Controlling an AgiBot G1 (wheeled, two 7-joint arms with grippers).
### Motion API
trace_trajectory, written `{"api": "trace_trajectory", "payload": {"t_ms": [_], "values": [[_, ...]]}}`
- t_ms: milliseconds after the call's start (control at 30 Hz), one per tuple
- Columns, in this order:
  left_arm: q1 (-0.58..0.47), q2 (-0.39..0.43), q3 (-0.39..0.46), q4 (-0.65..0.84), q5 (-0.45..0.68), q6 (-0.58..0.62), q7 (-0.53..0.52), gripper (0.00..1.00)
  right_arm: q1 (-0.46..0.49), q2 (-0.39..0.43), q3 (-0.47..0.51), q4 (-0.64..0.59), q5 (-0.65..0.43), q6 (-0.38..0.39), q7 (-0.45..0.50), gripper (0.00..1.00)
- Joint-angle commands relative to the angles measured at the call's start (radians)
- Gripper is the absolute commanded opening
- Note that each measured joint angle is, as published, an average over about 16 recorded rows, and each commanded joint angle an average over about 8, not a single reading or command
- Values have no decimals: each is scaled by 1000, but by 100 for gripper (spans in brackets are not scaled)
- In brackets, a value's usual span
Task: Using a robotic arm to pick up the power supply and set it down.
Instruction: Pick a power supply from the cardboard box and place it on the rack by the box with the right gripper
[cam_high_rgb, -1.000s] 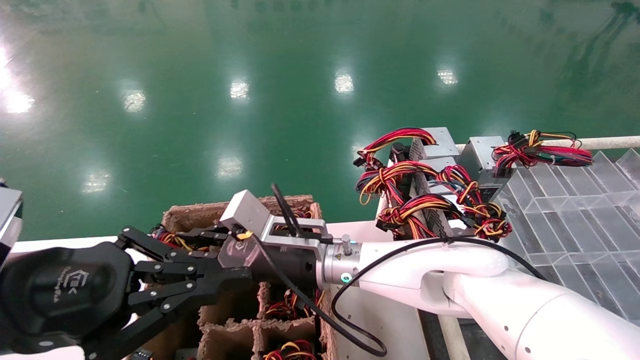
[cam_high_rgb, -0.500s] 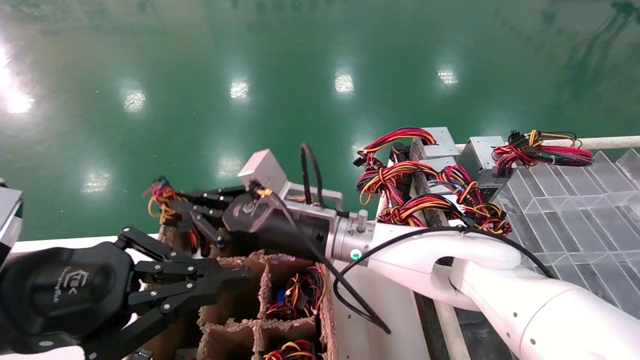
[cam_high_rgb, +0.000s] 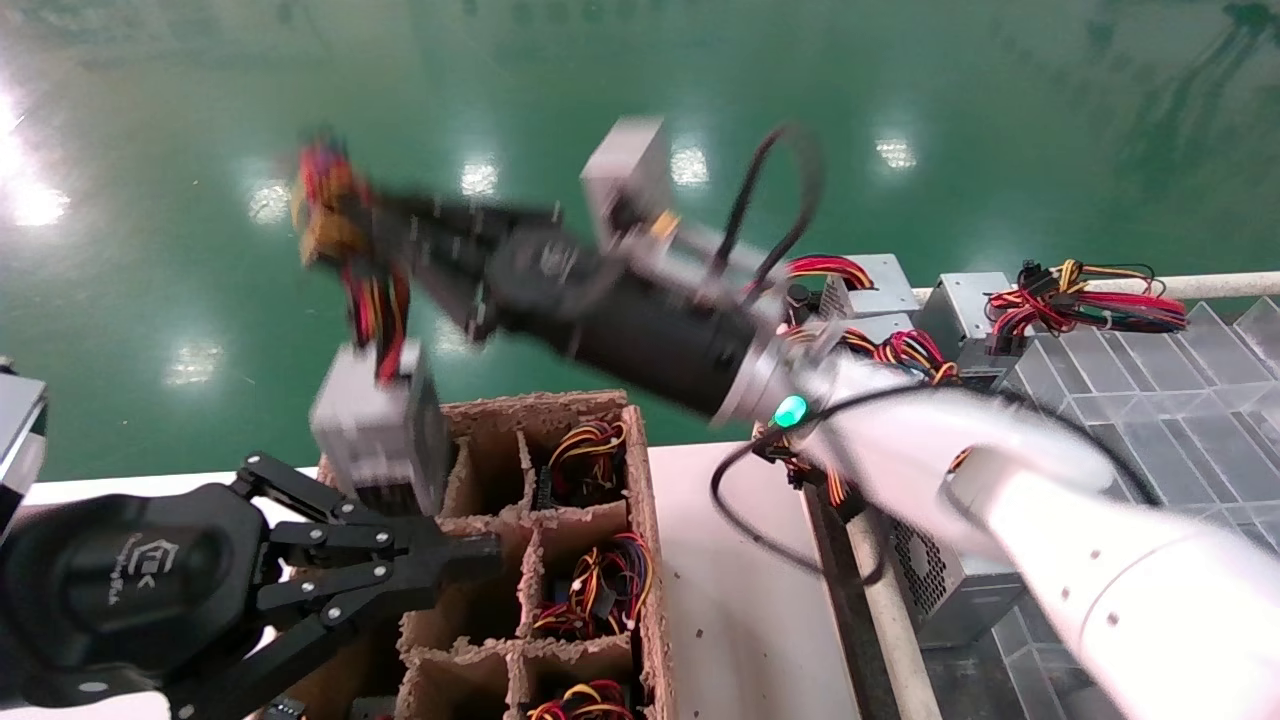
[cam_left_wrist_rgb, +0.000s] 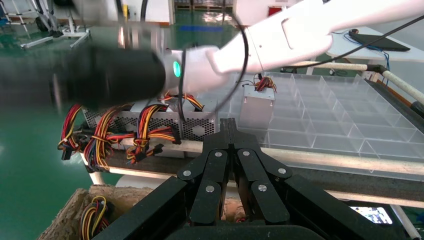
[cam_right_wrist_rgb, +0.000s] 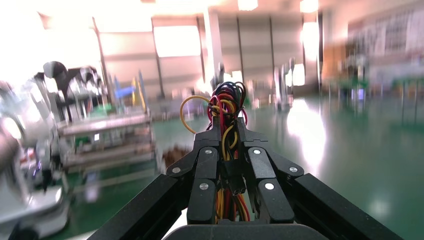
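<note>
My right gripper (cam_high_rgb: 345, 215) is raised over the green floor, left of centre in the head view, shut on the red, yellow and black wire bundle (cam_right_wrist_rgb: 226, 102) of the power supply (cam_high_rgb: 375, 430). The silver-grey box hangs by those wires below the gripper, just above the back left corner of the cardboard divider box (cam_high_rgb: 645, 480). In the right wrist view the gripper (cam_right_wrist_rgb: 227, 126) has wires and a black connector pinched between its fingers, and the metal box is out of sight. My left gripper (cam_high_rgb: 482, 548) is parked low at the left, shut and empty.
The divider box's right-hand cells hold more wire bundles. Further power supplies (cam_high_rgb: 870, 290) with wires stand at the back right beside a clear compartment tray (cam_high_rgb: 1150, 400). The white right arm (cam_left_wrist_rgb: 280, 40) crosses above them in the left wrist view.
The right gripper has risen from the divider box, up and away over the floor, pulling the power supply out of its cell by its wires. The left gripper has not moved.
</note>
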Motion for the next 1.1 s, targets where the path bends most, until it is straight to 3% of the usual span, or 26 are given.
{"api": "trace_trajectory", "payload": {"t_ms": [33,333,467,833,1100], "values": [[0,0,0,0,0,0,0,0,17,3,19,-13,23,-45,-9,0],[0,0,0,0,0,0,0,0,126,54,41,-62,24,-236,-54,0],[0,0,1,0,0,0,0,0,161,108,39,-39,5,-279,-60,0],[0,0,1,0,-1,0,0,0,149,358,53,181,12,-264,-6,0],[0,-1,1,0,-1,-1,1,0,128,598,64,445,13,-171,1,0]]}}
